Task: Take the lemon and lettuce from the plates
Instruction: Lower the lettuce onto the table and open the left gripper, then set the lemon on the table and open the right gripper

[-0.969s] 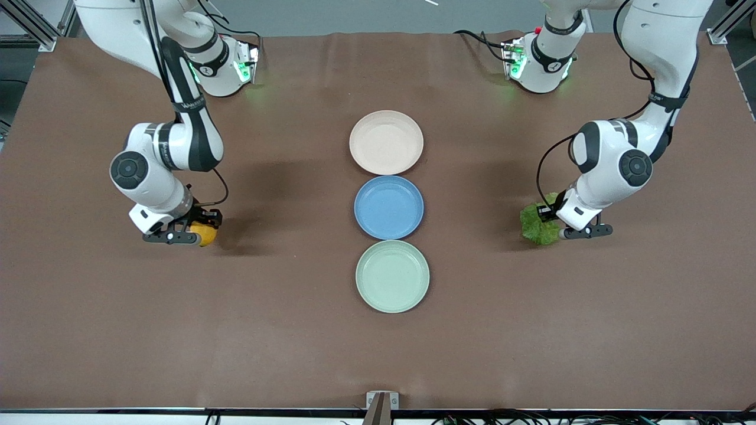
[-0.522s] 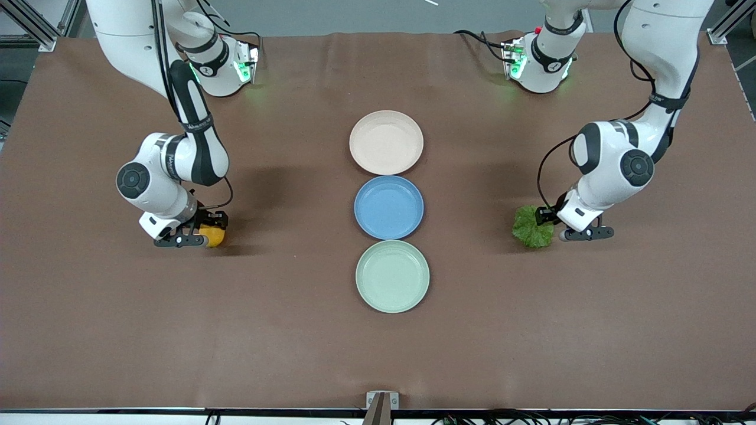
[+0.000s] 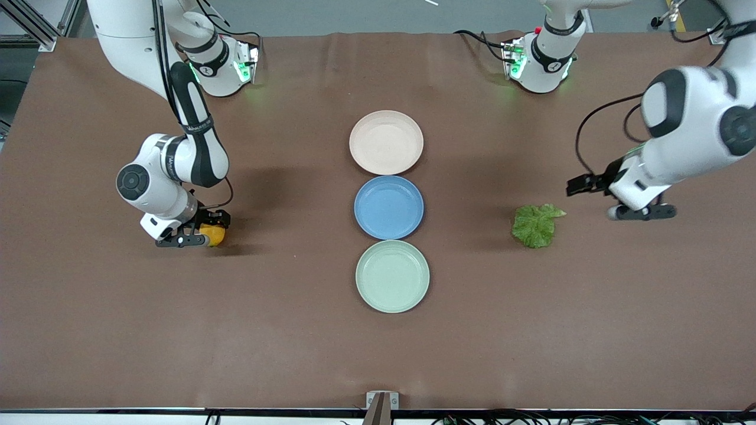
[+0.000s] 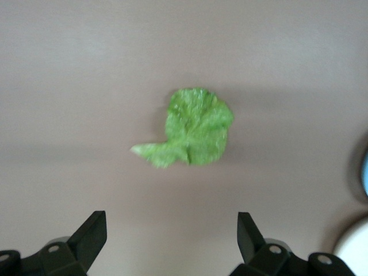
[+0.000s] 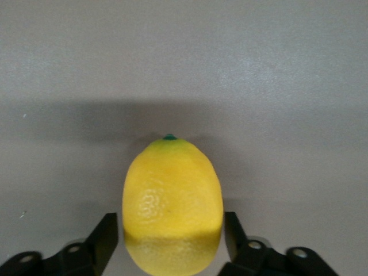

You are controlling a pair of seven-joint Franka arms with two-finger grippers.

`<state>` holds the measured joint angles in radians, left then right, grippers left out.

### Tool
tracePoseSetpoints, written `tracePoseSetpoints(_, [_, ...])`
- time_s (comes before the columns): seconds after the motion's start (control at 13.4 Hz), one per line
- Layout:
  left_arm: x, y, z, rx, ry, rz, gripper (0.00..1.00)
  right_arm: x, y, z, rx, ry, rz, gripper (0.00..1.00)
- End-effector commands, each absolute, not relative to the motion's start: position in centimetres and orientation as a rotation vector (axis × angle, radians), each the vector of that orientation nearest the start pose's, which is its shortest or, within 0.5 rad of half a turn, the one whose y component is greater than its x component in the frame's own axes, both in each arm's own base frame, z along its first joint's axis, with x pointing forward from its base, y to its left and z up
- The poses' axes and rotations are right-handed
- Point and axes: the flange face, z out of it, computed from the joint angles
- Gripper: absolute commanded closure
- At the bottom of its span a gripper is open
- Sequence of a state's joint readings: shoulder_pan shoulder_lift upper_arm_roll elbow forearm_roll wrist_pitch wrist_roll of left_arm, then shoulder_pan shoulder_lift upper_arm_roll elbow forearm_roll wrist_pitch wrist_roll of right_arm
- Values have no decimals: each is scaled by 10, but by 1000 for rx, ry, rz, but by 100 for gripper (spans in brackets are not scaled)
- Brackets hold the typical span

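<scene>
The lemon [image 3: 212, 235] [image 5: 172, 201] rests on the brown table toward the right arm's end. My right gripper [image 3: 198, 231] [image 5: 171, 230] is low around it, open, a finger on each side with a thin gap. The lettuce [image 3: 536, 224] [image 4: 195, 135] lies flat on the table toward the left arm's end. My left gripper [image 3: 614, 199] [image 4: 172, 227] hangs open and empty above the table beside the leaf. The beige-pink plate [image 3: 386, 142] and the mint green plate [image 3: 392, 276] sit empty in the middle, the green one nearer the front camera.
A bright blue plate [image 3: 388, 207] lies between the two plates, also empty. The arms' bases [image 3: 224, 65] [image 3: 540, 59] with their cables stand along the table's edge farthest from the front camera.
The left gripper opened, let go of the lettuce and rose away toward the left arm's end; the leaf now lies flat. The right gripper's fingers parted from the lemon.
</scene>
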<state>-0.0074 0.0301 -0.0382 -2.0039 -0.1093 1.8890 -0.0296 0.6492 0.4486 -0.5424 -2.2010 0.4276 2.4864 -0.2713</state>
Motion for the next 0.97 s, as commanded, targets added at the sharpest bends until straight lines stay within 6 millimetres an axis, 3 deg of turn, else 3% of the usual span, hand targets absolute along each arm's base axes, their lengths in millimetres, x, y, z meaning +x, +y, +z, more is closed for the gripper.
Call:
tracePoseSetpoints(0.0, [557,-31,487,-3195,22,268,0,564,46,234,-3053,-96,106,0])
tracePoseSetpoints(0.22, [563,-23,547,-3202,11,190,0,597,27,302,-3011,-90,170,0])
tracePoseSetpoints(0.52, [564,-21,610,-3210,3,32,0,626,10,401,-3139,-239,276,0])
tracePoseSetpoints(0.6, [561,-21,621,-3210,-8,6,0,631,9,427,-3160,-257,293,0])
tracePoseSetpoints(0.89, [543,-13,641,-3206,-31,-17,0,640,5,496,-3180,-248,266,0])
